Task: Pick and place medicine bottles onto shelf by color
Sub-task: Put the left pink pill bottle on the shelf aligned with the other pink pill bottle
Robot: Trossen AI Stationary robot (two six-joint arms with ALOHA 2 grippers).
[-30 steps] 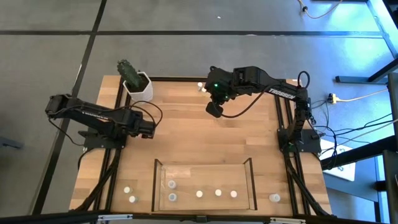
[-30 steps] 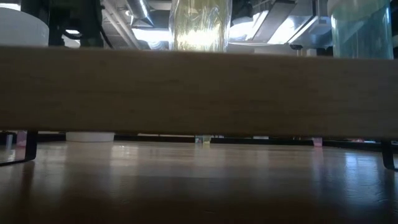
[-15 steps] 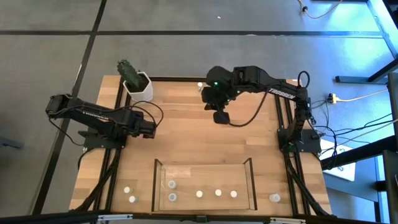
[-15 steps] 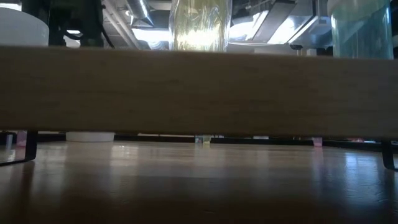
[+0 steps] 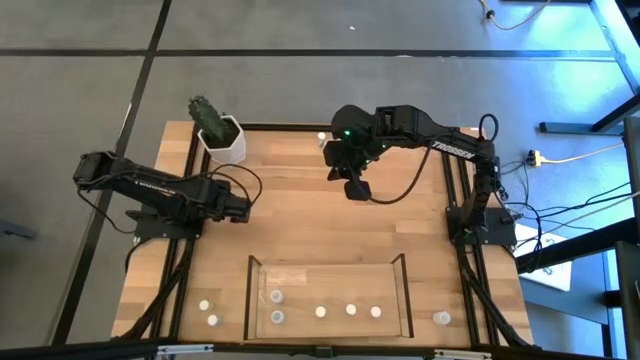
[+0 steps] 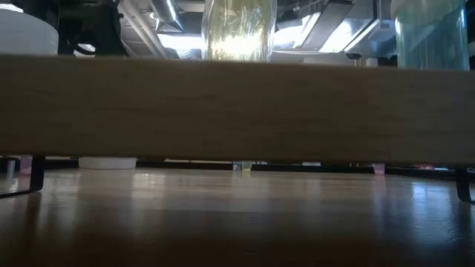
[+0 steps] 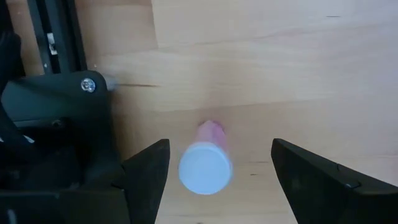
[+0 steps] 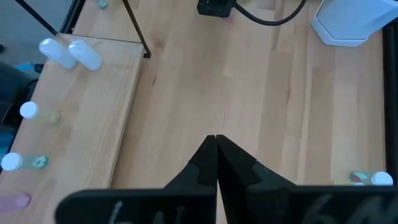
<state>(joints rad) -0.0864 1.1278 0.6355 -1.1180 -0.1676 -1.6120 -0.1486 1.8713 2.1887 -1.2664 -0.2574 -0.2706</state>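
Evidently the pink bottle [image 7: 207,163] between the left gripper [image 7: 217,180]'s spread jaws is light, rigid and smooth, so it may tip or skid; I would pinch its body below the white cap. It stands on the desk [image 5: 300,210] near the left edge, well apart from the shelf [image 5: 328,270]. Since a second ago the right gripper [image 5: 357,187], jaws pressed together and empty, has swung slightly toward the desk's middle; the left arm has come down slightly.

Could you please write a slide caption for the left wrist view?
Left hand, open, straddles a pink medicine bottle with a white cap, standing on the wooden table.
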